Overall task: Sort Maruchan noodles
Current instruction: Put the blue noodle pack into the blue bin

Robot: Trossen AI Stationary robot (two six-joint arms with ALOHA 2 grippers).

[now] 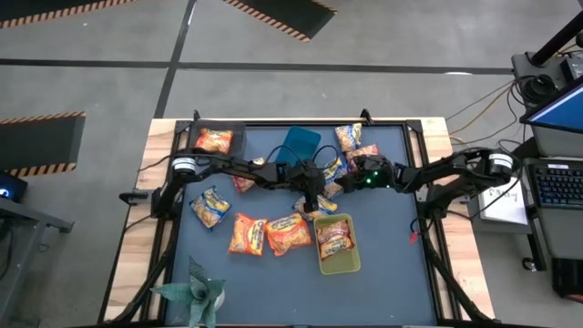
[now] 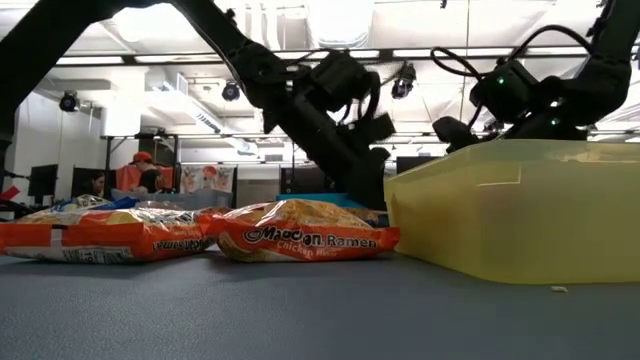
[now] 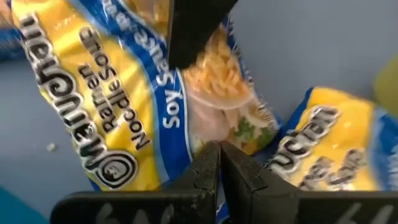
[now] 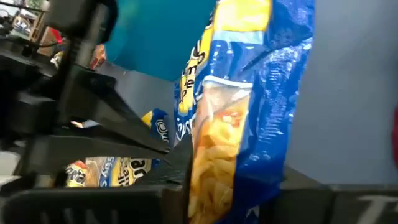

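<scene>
The blue-and-yellow packet [image 4: 249, 93] sits near the middle of the tabletop, just beside the blue bin [image 1: 301, 144], standing on edge rather than lying flat. Our right hand [image 1: 351, 178] has closed on it; in the right wrist view the film rises between the dark fingers and the hold looks to be at its lower end. We judge the packet light, crinkly and slick, with a brittle noodle block inside. A pinch on the sealed edge is enough to carry it, but the bag may swing or slide out. A grip across the block would be steadier, though too hard a squeeze would crack the noodles.

Our left hand [image 1: 312, 199] hangs close by with its tips pressed together, over a Soy Sauce packet [image 3: 93, 112] lying flat. We cannot tell whether any film is caught between them.

Two orange packets [image 1: 264, 234] lie toward the near edge, beside the yellow-green bin [image 1: 339, 268].
</scene>
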